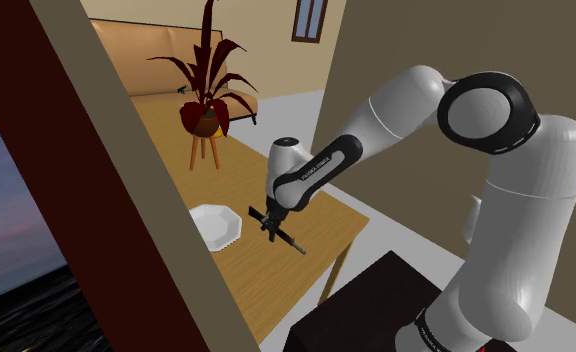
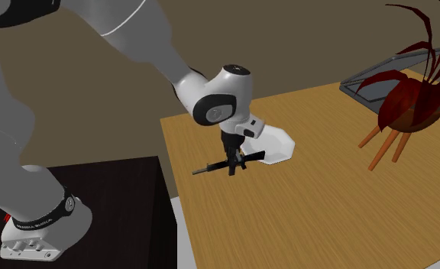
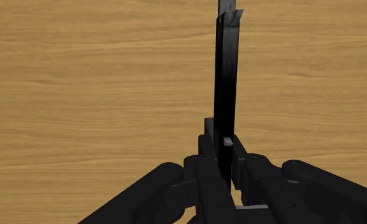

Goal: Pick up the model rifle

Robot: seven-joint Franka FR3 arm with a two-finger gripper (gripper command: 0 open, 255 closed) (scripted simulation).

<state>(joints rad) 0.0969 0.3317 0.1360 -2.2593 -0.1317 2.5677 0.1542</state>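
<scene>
Where fingers pinch together, black model rifle clasped tight between them, wooden table beneath.

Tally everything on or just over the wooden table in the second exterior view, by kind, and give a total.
Rifles: 1, the black model rifle
Plates: 1, the white faceted plate
Plants: 1, the dark red-leaved potted plant on a wooden-legged stand
Trays: 1, the flat grey tray at the table's far edge
Total: 4
</scene>
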